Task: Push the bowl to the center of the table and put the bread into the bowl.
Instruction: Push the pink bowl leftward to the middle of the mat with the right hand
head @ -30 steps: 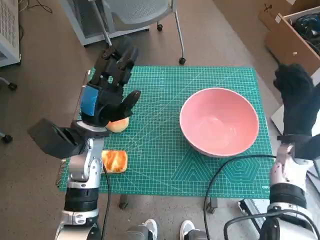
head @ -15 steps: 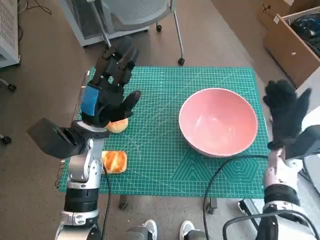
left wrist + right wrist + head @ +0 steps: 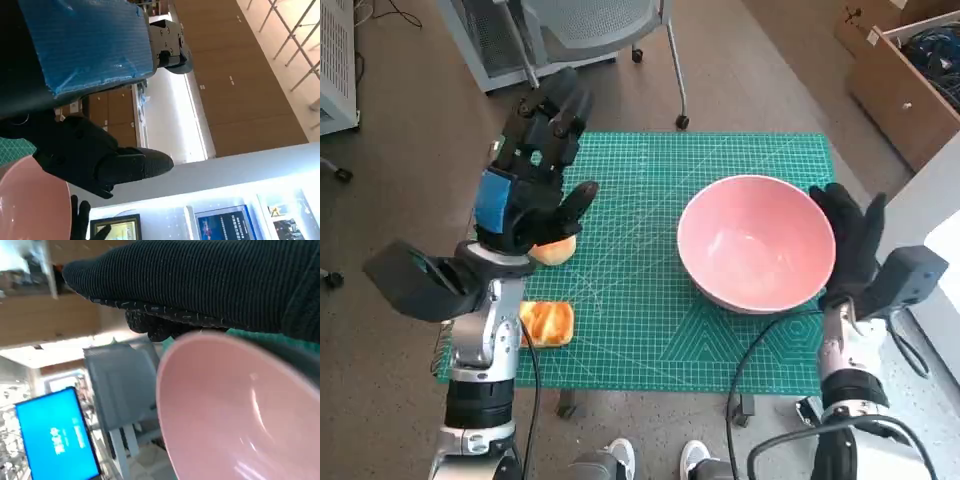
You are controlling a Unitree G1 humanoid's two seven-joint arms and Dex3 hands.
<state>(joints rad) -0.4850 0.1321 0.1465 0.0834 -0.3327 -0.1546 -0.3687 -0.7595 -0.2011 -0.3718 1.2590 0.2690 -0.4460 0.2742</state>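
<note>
Bowl [image 3: 757,243] on mat [image 3: 640,330] right half; two bread pieces [image 3: 549,323] near mat's left edge.

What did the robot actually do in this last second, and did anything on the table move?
The right hand swung in from beyond the table's right edge to the rim of the pink bowl, holding nothing. The bowl, both pieces of bread and the raised left hand stayed about where they were.

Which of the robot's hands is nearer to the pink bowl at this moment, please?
The right. The right hand is at the bowl's outer rim, at the mat's right edge. The left hand is raised above the mat's far left side, well away from it.
</note>
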